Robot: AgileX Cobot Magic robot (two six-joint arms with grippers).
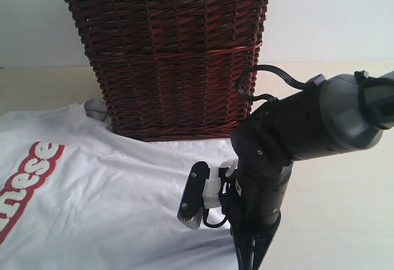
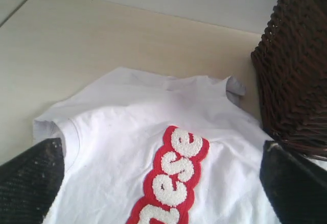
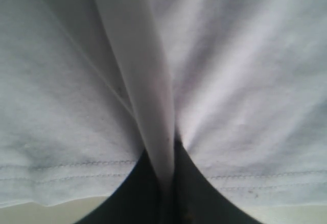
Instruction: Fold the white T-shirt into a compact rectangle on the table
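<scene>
One white T-shirt (image 1: 123, 184) lies spread on the surface (image 1: 345, 221), front up, with a red patch (image 2: 176, 178) of fuzzy white letters. The patch's long axis runs outward from between the left jaws. Left jaws are spread wide, one finger (image 2: 30, 183) at each side above the fabric. Right jaws are pressed together, pinching a raised fold (image 3: 153, 106) at the stitched hem. A brown wicker basket (image 1: 172, 61) stands beyond the right jaws at the shirt's edge; contact cannot be told. Bare surface lies open beyond the left jaws and outboard of the right jaws.
</scene>
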